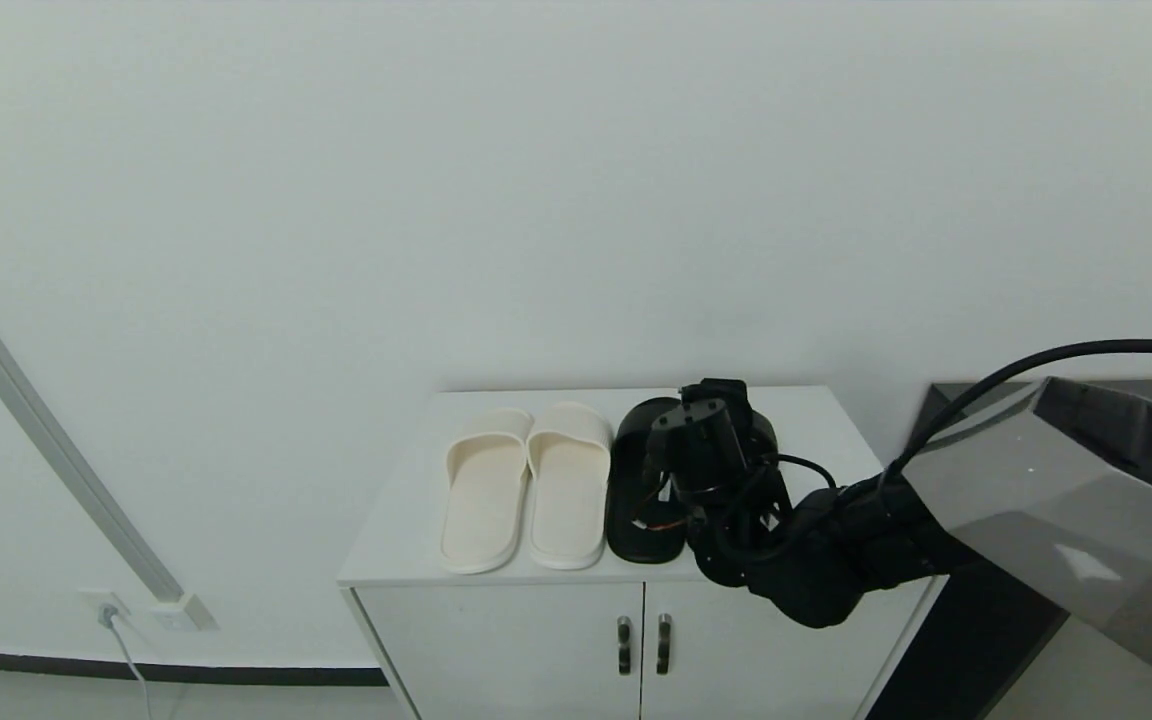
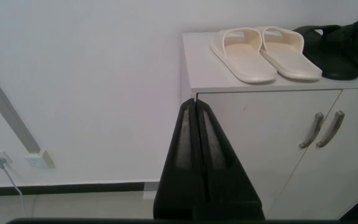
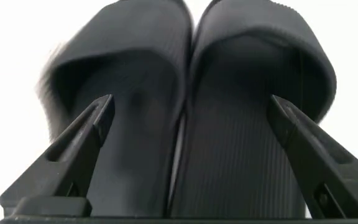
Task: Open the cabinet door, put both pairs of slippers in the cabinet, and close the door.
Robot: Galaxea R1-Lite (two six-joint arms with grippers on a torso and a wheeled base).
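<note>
A white cabinet (image 1: 406, 530) stands against the wall with both doors shut, its two handles (image 1: 643, 644) side by side at the middle. On its top lie a pair of white slippers (image 1: 526, 488) and, to their right, a pair of black slippers (image 1: 636, 500). My right gripper (image 3: 189, 99) hovers open over the black slippers (image 3: 185, 149), one finger on each outer side of the pair; in the head view the gripper (image 1: 706, 440) covers the right black slipper. My left gripper (image 2: 196, 106) is shut on nothing, held away from the cabinet and pointing towards its left front corner (image 2: 194, 93).
A wall socket (image 1: 101, 603) with a cable and a slanted grey conduit (image 1: 36, 420) are left of the cabinet. A dark piece of furniture (image 1: 986, 620) stands close against its right side. White wall lies behind.
</note>
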